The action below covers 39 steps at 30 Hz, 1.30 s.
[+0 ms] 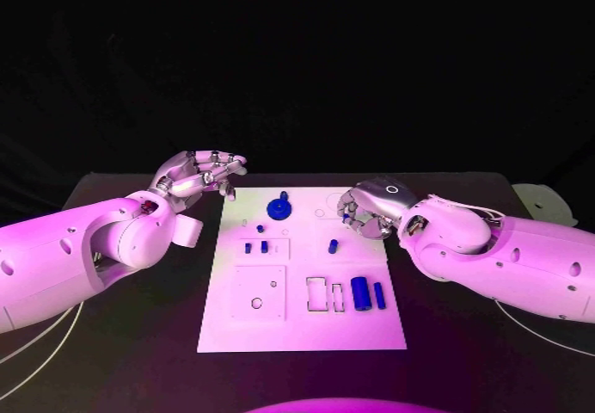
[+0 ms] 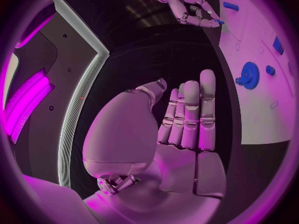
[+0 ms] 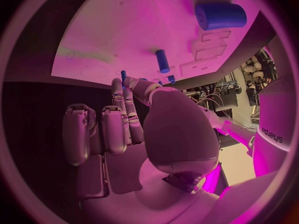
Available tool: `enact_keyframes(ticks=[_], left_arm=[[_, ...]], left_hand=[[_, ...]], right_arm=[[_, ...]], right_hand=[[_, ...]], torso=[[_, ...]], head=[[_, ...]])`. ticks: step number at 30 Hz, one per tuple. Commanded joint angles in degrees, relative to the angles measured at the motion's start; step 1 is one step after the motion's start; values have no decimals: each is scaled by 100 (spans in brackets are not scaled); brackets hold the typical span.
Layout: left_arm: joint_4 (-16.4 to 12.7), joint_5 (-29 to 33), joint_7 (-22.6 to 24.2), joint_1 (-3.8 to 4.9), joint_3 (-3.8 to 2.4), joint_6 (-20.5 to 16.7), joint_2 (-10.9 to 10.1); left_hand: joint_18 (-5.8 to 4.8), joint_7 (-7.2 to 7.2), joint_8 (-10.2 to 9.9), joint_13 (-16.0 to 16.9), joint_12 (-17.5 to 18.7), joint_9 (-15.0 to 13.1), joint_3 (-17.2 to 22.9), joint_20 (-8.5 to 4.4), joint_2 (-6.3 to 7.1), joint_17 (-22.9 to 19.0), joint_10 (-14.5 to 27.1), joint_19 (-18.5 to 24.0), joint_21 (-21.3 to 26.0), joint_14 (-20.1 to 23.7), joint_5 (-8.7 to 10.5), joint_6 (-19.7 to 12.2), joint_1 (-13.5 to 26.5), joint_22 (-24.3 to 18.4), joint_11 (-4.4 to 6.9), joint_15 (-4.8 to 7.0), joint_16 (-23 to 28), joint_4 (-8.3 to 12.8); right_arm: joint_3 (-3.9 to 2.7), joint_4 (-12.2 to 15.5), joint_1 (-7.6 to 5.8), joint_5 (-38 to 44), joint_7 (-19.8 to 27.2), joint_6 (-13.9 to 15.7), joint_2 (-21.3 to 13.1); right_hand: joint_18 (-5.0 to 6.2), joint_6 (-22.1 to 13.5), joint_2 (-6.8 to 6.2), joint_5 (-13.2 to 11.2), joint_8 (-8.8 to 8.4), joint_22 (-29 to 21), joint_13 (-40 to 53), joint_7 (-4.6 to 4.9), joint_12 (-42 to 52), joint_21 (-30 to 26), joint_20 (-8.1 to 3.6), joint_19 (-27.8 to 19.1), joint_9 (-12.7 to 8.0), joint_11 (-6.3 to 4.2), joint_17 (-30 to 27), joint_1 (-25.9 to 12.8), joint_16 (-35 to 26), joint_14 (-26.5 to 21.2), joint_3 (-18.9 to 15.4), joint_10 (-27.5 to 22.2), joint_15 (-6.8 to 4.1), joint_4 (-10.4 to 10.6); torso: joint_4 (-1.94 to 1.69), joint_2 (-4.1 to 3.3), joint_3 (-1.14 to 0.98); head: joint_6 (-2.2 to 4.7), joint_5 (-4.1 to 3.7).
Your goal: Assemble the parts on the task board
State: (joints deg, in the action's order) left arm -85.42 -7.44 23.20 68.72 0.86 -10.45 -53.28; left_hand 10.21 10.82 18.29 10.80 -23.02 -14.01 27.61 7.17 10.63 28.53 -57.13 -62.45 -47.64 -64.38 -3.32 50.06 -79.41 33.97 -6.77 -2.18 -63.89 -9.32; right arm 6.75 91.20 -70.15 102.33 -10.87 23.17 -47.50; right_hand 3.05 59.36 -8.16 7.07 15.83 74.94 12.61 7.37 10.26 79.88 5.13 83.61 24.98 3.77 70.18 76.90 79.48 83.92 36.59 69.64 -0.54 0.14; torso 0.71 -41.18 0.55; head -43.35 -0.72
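Note:
The white task board [image 1: 303, 323] lies mid-table. A blue gear [image 1: 280, 207] sits near its far edge, with small blue pegs [image 1: 255, 248] in a left-hand block. A short blue peg [image 1: 334, 246] lies at the centre, and a thick blue cylinder [image 1: 359, 293] with a thinner one [image 1: 379, 296] lies to the right. My left hand [image 1: 199, 176] hovers over the board's far left corner, fingers extended and holding nothing [image 2: 187, 119]. My right hand [image 1: 368, 209] hangs over the far right part, its fingers curled. It pinches a small blue part [image 2: 220, 21] at its fingertips [image 3: 123, 74].
A pale round object [image 1: 542, 202] sits at the table's right edge. Two rectangular slots [image 1: 325, 295] are cut into the board beside the cylinders, and a square plate with a hole [image 1: 258, 292] lies to their left. Bare black table flanks the board.

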Motion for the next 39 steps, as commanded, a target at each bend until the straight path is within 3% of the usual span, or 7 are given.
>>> enact_keyframes(ticks=[1, 6, 11, 16, 23, 30, 39], left_arm=[[-2, 34, -10, 2, -4, 26, 8], [2, 34, -20, 2, -4, 38, 18], [-1, 34, -21, 2, -4, 40, 44], [-22, 34, -12, 2, -4, 26, 74], [-36, 34, -7, 3, -4, 1, 129], [-51, 34, -8, 4, -4, -19, 182], [-60, 34, -13, 6, -4, -37, 227]], left_hand=[[32, 17, -33, 7, -26, -5, 27, 3, 25, -9, 44, -12, 40, 35, 8, -44, -34, -7, -7, -16, 15, 6], [32, 20, -35, 8, -28, -5, 29, 5, 27, -10, 52, -12, 43, 38, 8, -50, -33, -8, -10, -19, 15, 7], [32, 22, -36, 9, -29, -5, 30, 7, 27, -10, 58, -12, 44, 40, 8, -55, -31, -9, -12, -20, 14, 7], [32, 22, -36, 9, -29, -5, 30, 7, 27, -10, 58, -12, 44, 40, 8, -55, -31, -9, -12, -20, 14, 7], [32, 22, -36, 9, -29, -5, 30, 7, 27, -10, 58, -12, 44, 40, 8, -55, -31, -9, -12, -20, 14, 7], [32, 25, -37, 10, -33, -5, 33, 9, 26, -11, 65, -11, 47, 43, 8, -60, -29, -11, -15, -23, 14, 7], [32, 26, -37, 12, -37, -6, 34, 11, 27, -11, 69, -11, 50, 46, 9, -63, -25, -12, -17, -25, 13, 7]], right_arm=[[-14, 283, -5, -182, 66, 311, -75], [-24, 666, 25, -335, 166, 482, -68], [-25, 875, 88, -440, 261, 575, 97], [-19, 908, 240, -472, 339, 619, 376], [10, 709, 544, -434, 421, 640, 772], [35, 459, 793, -372, 465, 660, 1052], [57, 230, 1008, -340, 481, 621, 1268]], right_hand=[[-76, 41, -7, -27, 33, 983, 5, 15, -22, 24, 10, 128, 7, -29, -8, -49, 23, 223, -31, 43, -30, -9], [-78, 39, -8, -26, 33, 986, 5, 15, -24, 30, 9, 131, 7, -29, -12, -50, 22, 222, -31, 42, -30, -10], [-79, 31, -8, -16, 30, 991, 2, 15, -33, 37, 9, 134, 8, -31, -13, -48, 21, 222, -27, 38, -31, -17], [-81, 28, -6, -12, 29, 996, 1, 15, -37, 44, 8, 138, 8, -30, -17, -48, 20, 221, -25, 37, -32, -19], [-82, 19, -3, -3, 26, 1001, 0, 18, -45, 52, 7, 142, 9, -29, -12, -48, 23, 222, -21, 35, -32, -24], [-83, 15, -1, 1, 25, 1003, -1, 19, -49, 54, 7, 143, 9, -28, -12, -47, 23, 222, -19, 34, -32, -26], [-84, 8, 1, 6, 23, 1007, -2, 22, -56, 61, 7, 146, 10, -26, -11, -51, 24, 223, -18, 32, -31, -29]], torso=[[17, 0, -3], [3, -4, -3], [-7, 8, 3], [-4, -1, 11], [-5, -3, 13], [-9, -2, 15], [-4, 0, 12]], head=[[21, 56], [57, 147], [73, 318], [46, 558], [-87, 895], [-156, 1014], [-224, 1080]])
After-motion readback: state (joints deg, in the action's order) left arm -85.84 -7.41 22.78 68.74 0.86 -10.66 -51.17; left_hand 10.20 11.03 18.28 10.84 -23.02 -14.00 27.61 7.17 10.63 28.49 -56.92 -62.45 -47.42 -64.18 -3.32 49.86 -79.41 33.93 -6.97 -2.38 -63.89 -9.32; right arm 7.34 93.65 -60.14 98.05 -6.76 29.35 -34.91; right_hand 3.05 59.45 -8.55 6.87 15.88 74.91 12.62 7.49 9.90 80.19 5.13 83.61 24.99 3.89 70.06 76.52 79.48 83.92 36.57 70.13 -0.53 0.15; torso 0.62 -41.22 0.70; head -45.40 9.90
